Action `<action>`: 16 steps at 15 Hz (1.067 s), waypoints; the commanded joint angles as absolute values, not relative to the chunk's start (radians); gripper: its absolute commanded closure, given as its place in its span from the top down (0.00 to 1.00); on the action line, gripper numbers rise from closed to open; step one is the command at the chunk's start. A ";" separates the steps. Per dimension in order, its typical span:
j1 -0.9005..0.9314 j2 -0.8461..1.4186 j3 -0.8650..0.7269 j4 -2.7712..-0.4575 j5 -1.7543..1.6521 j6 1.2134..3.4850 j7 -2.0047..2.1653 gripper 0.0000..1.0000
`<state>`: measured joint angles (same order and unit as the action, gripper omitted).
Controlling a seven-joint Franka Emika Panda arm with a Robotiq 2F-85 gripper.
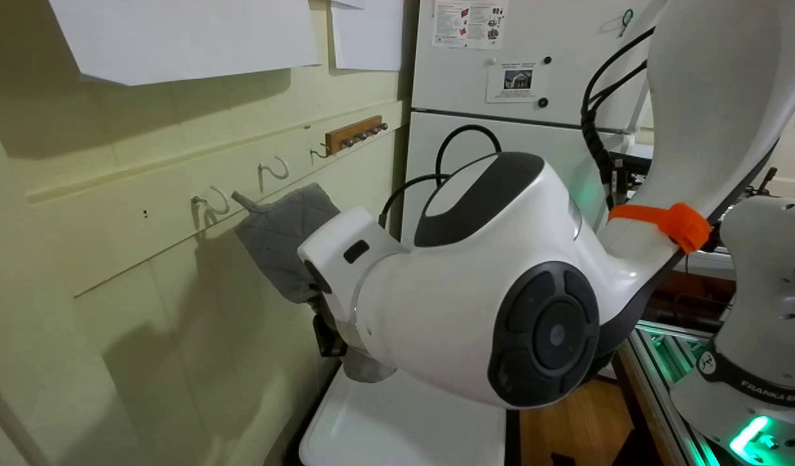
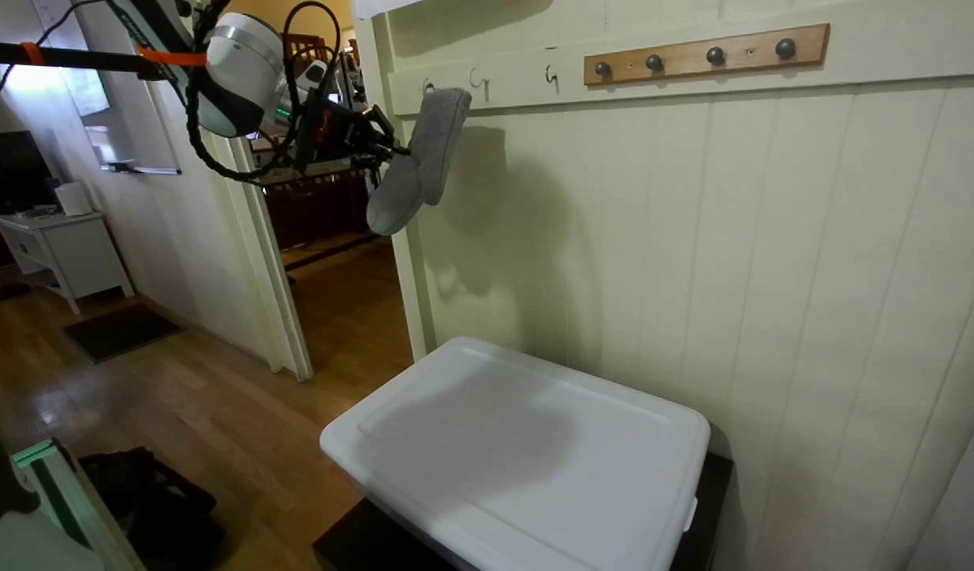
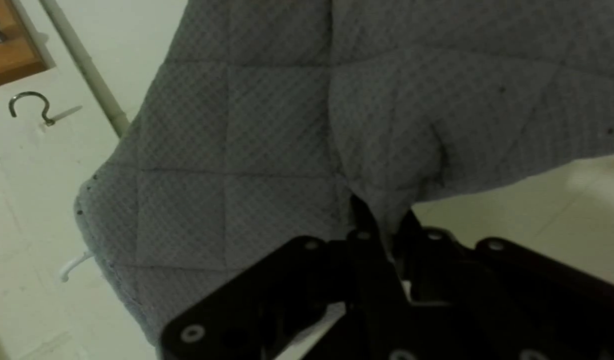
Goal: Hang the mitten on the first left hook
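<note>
End effector (image 3: 386,220) pinches mitten (image 1: 279,239) tight. Mitten higher than table (image 2: 598,460) corner by door frame (image 2: 418,305), loop (image 1: 245,202) just beside first left hook (image 1: 226,206). Likely step: lining up. Next: slip loop over, let go.

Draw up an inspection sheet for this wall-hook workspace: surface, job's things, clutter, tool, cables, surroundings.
Surface: white lid, with a dark base below it.
Job's things: gray mitten, its loop apparently close to the first left hook but not over it.
Clutter: dark bundle on the floor; contents unclear.
Tool: jaws closed on a fold of the mitten.
Cables: black cables loop beside the arm; no snag seen.
Surroundings: wooden peg rail on the wall; white fridge with papers on it.
</note>
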<state>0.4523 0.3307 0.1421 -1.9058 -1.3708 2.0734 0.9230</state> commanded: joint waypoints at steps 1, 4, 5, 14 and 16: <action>0.407 0.334 0.194 -1.902 -1.379 2.061 0.922 0.13; 0.400 0.336 0.199 -1.903 -1.378 2.062 0.922 0.03; 0.396 0.325 0.203 -1.916 -1.378 2.070 0.919 0.03; 0.368 0.278 0.218 -1.911 -1.412 2.060 0.797 0.03; 0.359 0.275 0.219 -1.905 -1.406 2.058 0.734 0.03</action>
